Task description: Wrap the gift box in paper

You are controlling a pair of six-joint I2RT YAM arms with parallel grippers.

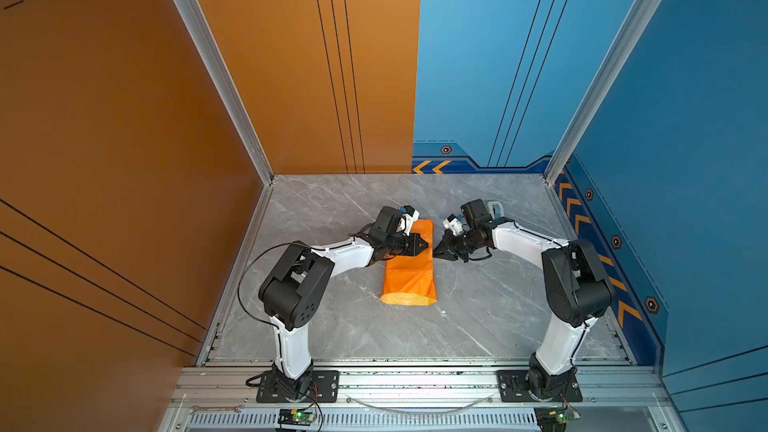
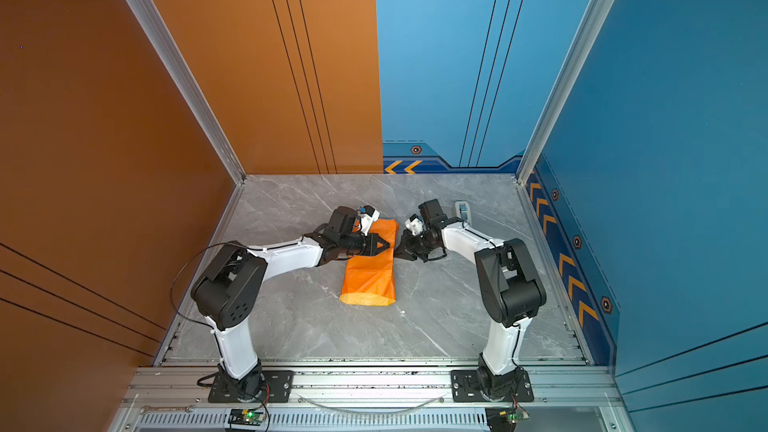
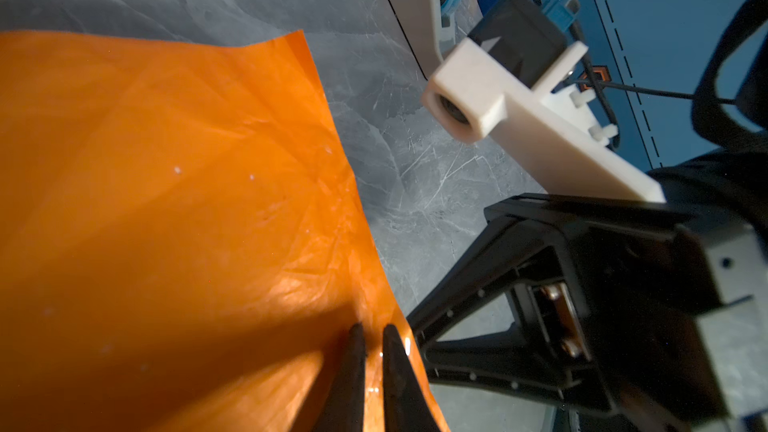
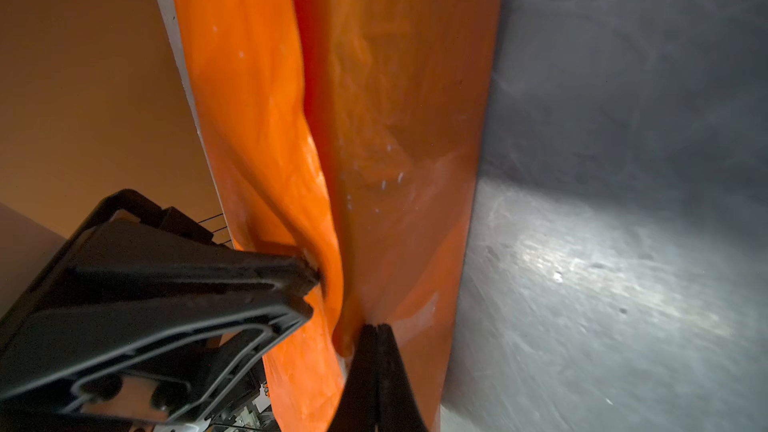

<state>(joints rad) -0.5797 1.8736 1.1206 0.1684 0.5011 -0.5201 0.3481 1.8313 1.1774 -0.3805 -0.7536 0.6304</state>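
Note:
The paper lies folded into a long orange strip mid-table, with a pale yellow band at its near end. The gift box is hidden. My left gripper reaches over the strip's far half. Its jaws are almost together on a raised fold of paper, close to the strip's right edge. My right gripper meets that right edge from the other side. Its fingertips are closed together on the paper's edge, a short way from the left one.
A white-grey tape dispenser stands behind the right wrist, near the back right. The grey marble table is walled by orange and blue panels at the left, back and right. A metal rail runs along the front.

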